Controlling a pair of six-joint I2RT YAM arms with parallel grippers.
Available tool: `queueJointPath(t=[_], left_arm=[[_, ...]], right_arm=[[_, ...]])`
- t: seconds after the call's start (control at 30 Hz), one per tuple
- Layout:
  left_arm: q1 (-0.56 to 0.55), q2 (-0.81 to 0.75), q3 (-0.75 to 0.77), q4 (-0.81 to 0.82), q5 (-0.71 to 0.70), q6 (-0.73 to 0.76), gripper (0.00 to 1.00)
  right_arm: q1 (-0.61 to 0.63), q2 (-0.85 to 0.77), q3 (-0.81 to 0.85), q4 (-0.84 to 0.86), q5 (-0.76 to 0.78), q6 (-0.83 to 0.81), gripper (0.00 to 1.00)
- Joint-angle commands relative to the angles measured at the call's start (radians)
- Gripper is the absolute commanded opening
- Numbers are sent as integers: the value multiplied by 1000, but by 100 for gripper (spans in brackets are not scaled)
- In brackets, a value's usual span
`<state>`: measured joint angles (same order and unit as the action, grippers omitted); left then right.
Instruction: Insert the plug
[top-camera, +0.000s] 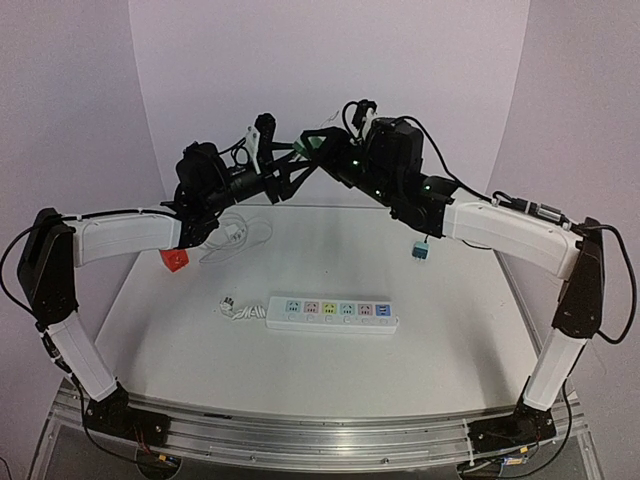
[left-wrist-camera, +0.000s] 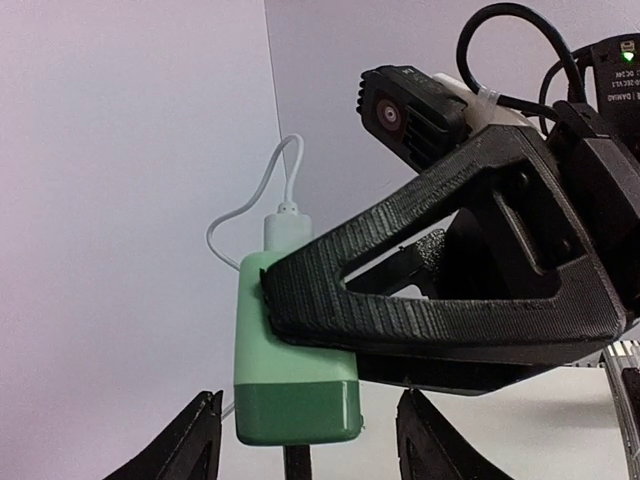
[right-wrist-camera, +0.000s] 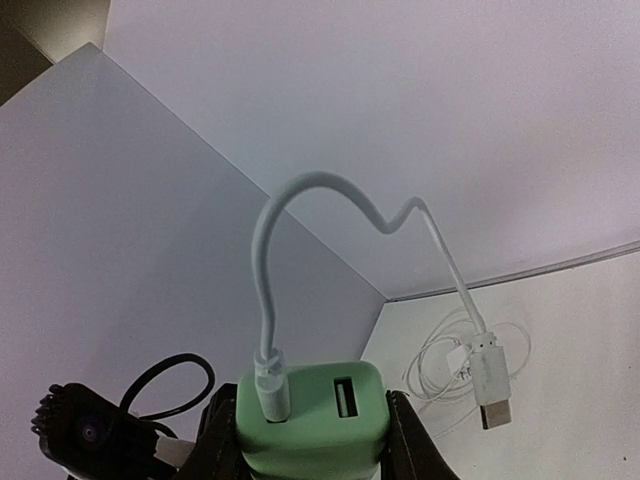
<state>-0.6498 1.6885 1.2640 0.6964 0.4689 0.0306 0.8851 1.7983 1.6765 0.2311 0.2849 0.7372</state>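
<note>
Top external view: you have both arms raised and meeting tip to tip high over the far side of the worktop (top-camera: 460, 310). The power strip (top-camera: 332, 313) lies flat well below both end effectors, on the side toward the arm bases.
Right end effector (right-wrist-camera: 312, 445): clenched on the green plug (left-wrist-camera: 295, 385). Its fingers press two opposite sides, and the plug's USB face is turned toward the wrist camera.
Left end effector (left-wrist-camera: 310, 405): released. Its fingers stand either side of the plug's darker lower end with a gap on each side, touching nothing you can see.
Green plug: in the air, carried by the right end effector alone and sitting between the left end effector's spread fingers. Its prongs show in no view.
White cable (right-wrist-camera: 262, 300): one end is seated in one of the plug's two USB ports and the other port is bare. The cable arches up and away from the right end effector, and what appears to be its free connector (right-wrist-camera: 490, 385) hangs loose.
Done so far: the plug is off the worktop and offered up between the two end effectors, which looks like a handover or regrip being set up.
Left to do: the left end effector has no hold on the plug yet. After that, the plug has to come down to the strip, have its prongs lined up with a socket and be pressed home. You are well short of halfway.
Watch: the trailing cable could drag or snag on the way down.
</note>
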Motion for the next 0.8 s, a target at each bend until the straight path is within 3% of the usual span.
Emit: queueJointPath(t=[0.0, 0.17, 0.4, 0.6, 0.67, 0.77], left_arm=[[1, -6, 50, 13, -1, 42, 59], [1, -19, 20, 41, 0, 83, 54], [1, -31, 3, 71, -13, 118, 38], [1, -40, -11, 90, -15, 148, 37], [1, -41, -12, 90, -9, 157, 28], [1, -43, -21, 89, 2, 165, 4]], right_arm=[[11, 10, 42, 47, -19, -1, 0], [10, 17, 19, 47, -12, 12, 0], [11, 29, 17, 38, -33, 16, 0], [10, 35, 6, 17, -44, 19, 0], [10, 38, 4, 14, -52, 27, 0], [11, 42, 5, 10, -59, 26, 0]])
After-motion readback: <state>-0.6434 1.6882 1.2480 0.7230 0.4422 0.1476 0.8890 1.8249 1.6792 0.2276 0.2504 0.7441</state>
